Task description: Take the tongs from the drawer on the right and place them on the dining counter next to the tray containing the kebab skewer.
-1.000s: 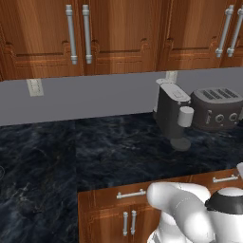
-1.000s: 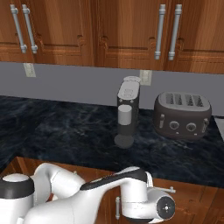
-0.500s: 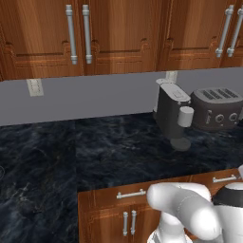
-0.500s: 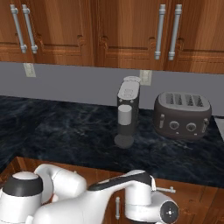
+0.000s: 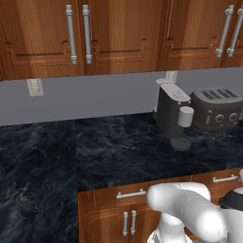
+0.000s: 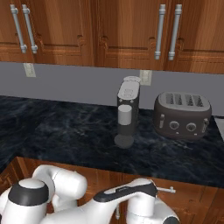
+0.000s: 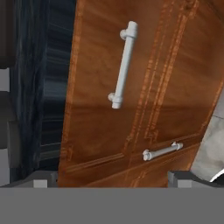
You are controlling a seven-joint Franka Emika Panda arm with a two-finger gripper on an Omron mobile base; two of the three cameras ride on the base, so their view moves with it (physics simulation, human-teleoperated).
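We judge task barely begun: drawer (image 7: 100,87) shut, handle (image 7: 123,65) upper centre of hand view; gripper (image 7: 111,178) fingers apart, empty. Tongs retrieval, placement pending.

Black stone counter (image 5: 95,161) with faint blue-white veining, running beneath the grey backsplash. A dark coffee machine (image 5: 172,113) stands on it near the wall, a pale cup at its front. Just beside it stands a dark four-slot toaster (image 5: 219,108) (two round knobs on its side), the two close but apart.
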